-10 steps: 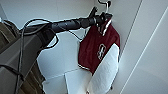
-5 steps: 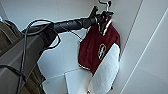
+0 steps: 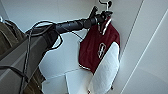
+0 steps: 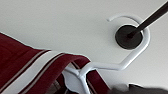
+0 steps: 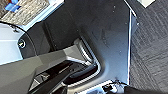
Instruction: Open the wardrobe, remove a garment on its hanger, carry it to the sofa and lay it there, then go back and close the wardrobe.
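Garment: the maroon jacket [image 3: 98, 48] with white sleeves hangs on a white hanger [image 4: 100, 66] inside the open wardrobe [image 3: 140, 50], near its right-hand inner wall.
Hanger hook: in the left wrist view it curls around the dark rail [image 4: 150, 18] by the round rail mount, apparently not yet lifted clear.
Left tool: the left tool [image 3: 103, 17] reaches up to the hanger at the jacket's collar; whether it grips the hanger or merely sits beside it cannot be told.
Right tool: its state cannot be told; the right wrist view gives the robot's own dark body and grey carpet [image 5: 152, 45].
Other garment: a dark olive one [image 3: 7, 37] hangs well to the left, apart from the jacket.
Step in hand: likely freeing the hanger from the rail.
Doing it well: raise the hook straight up until it clears the rail, then draw it outward, keeping the jacket off the wardrobe wall so it does not slide from the hanger.
Change from earlier: arm and jacket sit almost where they did a second ago; only slight settling shows.
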Robot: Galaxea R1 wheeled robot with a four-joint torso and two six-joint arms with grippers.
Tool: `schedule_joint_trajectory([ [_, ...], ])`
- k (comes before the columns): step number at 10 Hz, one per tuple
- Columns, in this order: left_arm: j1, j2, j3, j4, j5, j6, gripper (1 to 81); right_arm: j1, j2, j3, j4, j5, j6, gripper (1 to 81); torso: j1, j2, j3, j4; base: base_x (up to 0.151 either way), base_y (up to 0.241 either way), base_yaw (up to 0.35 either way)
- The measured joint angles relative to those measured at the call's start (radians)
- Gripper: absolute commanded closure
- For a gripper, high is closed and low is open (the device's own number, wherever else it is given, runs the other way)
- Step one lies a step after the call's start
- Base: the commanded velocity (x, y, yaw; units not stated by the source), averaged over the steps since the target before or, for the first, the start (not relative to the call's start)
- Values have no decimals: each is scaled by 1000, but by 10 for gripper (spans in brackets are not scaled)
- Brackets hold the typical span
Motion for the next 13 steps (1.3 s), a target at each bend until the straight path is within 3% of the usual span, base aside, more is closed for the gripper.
schedule_joint_trajectory([
  [3,10,-9,29,27,-27,15,10,0,0,0,0,0,0,10,0,0,0,0,0,0,0],
  [4,20,-19,49,28,-4,-7,811,0,0,0,0,0,0,10,0,0,0,0,0,0,0],
  [5,31,-21,57,27,-32,-19,811,1,0,0,0,0,0,10,0,0,0,0,0,0,0],
  [9,29,-36,87,28,-24,-16,811,0,0,0,0,0,0,10,0,0,0,0,0,0,0],
  [13,-41,-48,116,28,91,-32,811,2,0,0,0,0,0,10,1,1,-1,0,0,0,0],
])
